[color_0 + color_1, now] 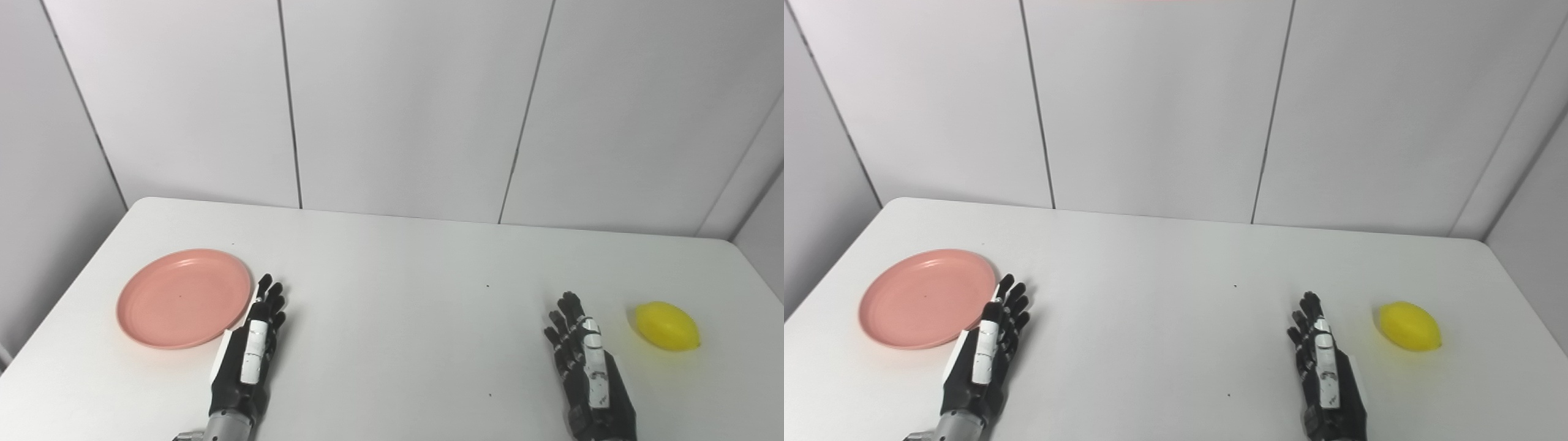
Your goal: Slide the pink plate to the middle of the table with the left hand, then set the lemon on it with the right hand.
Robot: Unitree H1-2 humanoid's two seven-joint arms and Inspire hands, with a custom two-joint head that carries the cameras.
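Note:
A pink plate (184, 297) lies flat on the left part of the white table (404, 294), with nothing on it. My left hand (248, 349) rests just to the plate's right, fingers stretched forward and apart, holding nothing; its side is close against the plate's rim. A yellow lemon (667, 326) lies at the table's right side. My right hand (585, 358) is a short way left of the lemon, fingers extended, open, not touching it.
Behind the table stands a wall of pale panels (404, 104). The table's right edge runs close to the lemon, and its left edge is near the plate.

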